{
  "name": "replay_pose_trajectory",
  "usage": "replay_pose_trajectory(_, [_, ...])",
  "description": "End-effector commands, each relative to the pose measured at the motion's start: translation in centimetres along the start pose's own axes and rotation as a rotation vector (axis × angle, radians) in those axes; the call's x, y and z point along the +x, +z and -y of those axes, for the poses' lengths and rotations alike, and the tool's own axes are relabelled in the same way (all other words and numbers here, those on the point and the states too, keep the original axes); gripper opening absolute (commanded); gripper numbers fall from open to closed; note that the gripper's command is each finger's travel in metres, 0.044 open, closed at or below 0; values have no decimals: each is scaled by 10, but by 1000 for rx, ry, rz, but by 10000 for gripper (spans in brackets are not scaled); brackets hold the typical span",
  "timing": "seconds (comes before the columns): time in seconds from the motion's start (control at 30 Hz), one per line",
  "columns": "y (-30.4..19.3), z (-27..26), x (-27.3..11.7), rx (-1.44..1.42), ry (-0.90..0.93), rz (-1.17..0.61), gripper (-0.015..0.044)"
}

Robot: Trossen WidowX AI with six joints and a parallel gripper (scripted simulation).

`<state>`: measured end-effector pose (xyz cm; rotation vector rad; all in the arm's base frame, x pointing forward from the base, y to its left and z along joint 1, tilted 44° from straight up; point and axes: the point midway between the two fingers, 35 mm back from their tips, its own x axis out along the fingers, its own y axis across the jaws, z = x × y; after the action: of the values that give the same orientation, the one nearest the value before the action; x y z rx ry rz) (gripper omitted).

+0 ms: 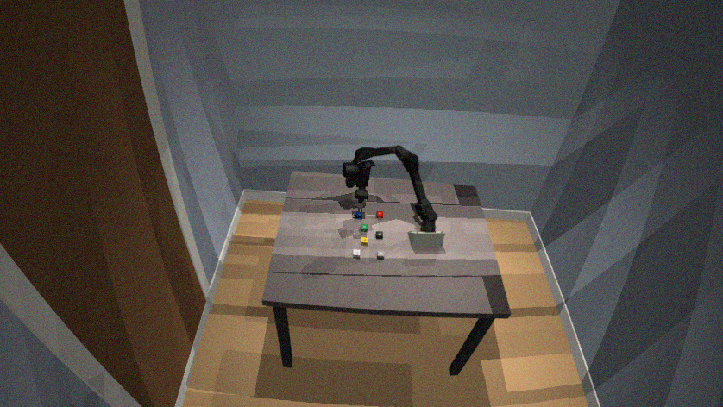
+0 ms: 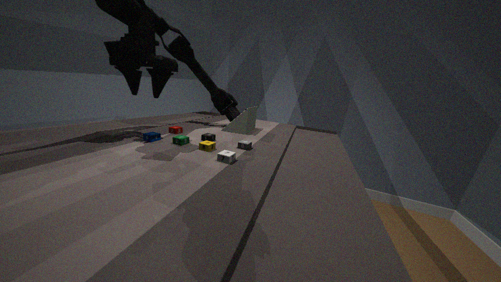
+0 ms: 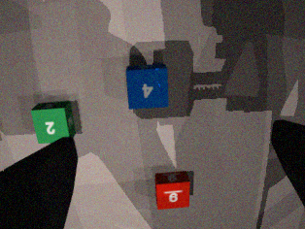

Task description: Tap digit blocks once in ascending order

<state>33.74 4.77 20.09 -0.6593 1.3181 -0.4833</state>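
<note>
My gripper [image 1: 360, 209] [image 2: 145, 95] [image 3: 179, 141] is open and empty, well above the table near the blue block. The blue block [image 1: 359, 215] [image 2: 151, 137] [image 3: 148, 88] shows 4. The green block [image 1: 363, 228] [image 2: 180, 140] [image 3: 50, 124] shows 2, by the left finger in the wrist view. The red block [image 1: 379, 215] [image 2: 175, 129] [image 3: 173, 195] shows a barred digit that reads as an inverted 6. The black block [image 1: 379, 234] [image 2: 208, 137], yellow block [image 1: 364, 241] [image 2: 207, 146], white block [image 1: 356, 253] [image 2: 226, 156] and grey block [image 1: 380, 255] [image 2: 244, 144] have digits too small to read.
The blocks stand apart on the wooden table [image 1: 323, 291] [image 2: 140, 210]. A pale wedge-shaped piece [image 1: 426, 240] [image 2: 245, 122] stands beside the arm's base, to the right of the blocks in the top view. Dark shadows of the arm fall across the table.
</note>
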Motion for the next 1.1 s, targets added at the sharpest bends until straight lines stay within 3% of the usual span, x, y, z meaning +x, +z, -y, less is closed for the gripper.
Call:
replay_pose_trajectory(0.0, [0,1,0,-8,-4,0,400])
replay_pose_trajectory(0.33, [0,-3,-1,-8,-2,1,400])
replay_pose_trajectory(0.6, [-28,-141,-10,-12,55,-13,400])
replay_pose_trajectory(0.87, [-110,-255,-9,4,27,-38,400])
replay_pose_trajectory(1.07, [-122,-266,-8,8,18,-39,400])
